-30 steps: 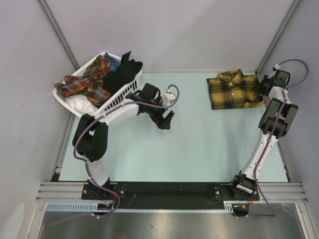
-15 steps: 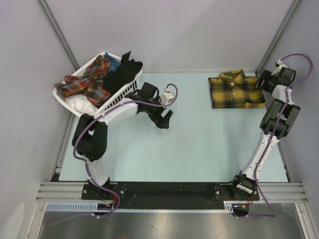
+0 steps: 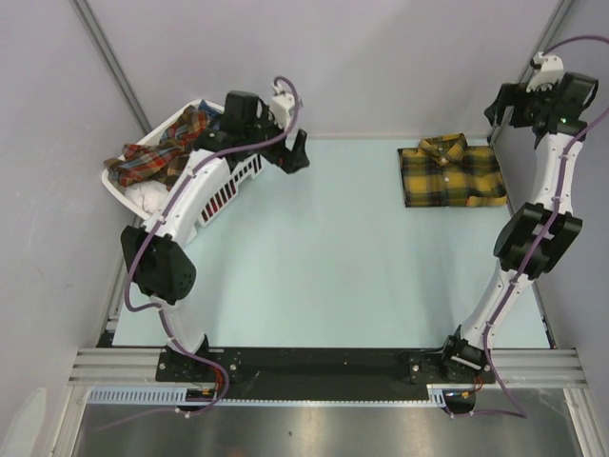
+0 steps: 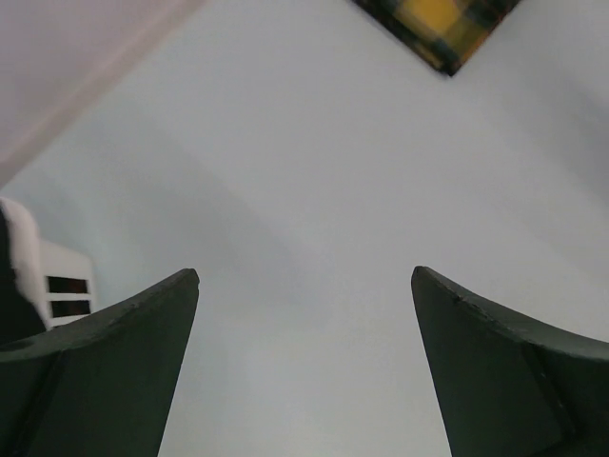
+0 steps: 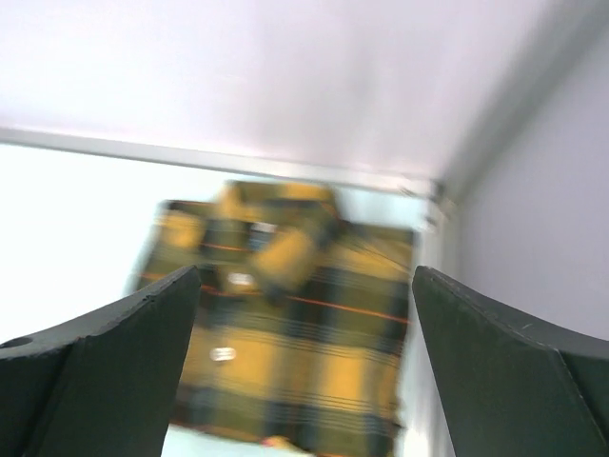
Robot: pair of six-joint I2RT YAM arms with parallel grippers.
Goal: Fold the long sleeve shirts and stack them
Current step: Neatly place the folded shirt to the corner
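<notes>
A mustard-yellow and black plaid shirt (image 3: 450,173) lies folded flat at the table's far right, collar toward the back wall. My right gripper (image 3: 496,108) hangs open above its right end, lifted off it. The right wrist view shows the shirt (image 5: 285,324) blurred below the open gripper (image 5: 304,271), with nothing between the jaws. A red plaid shirt (image 3: 157,157) lies crumpled in the white basket (image 3: 224,186) at far left. My left gripper (image 3: 295,152) is open beside the basket's right edge, and in its wrist view the open gripper (image 4: 304,276) is empty over bare table.
White cloth (image 3: 152,198) also lies in the basket. The left wrist view catches the basket's slatted wall (image 4: 57,281) at its left edge and a corner of the yellow shirt (image 4: 442,24) at the top. Grey walls and metal frame posts close in the back and sides.
My right gripper opened, let go of the yellow shirt and rose above its right end. The left arm swung from mid-table up and back to the basket's right edge.
</notes>
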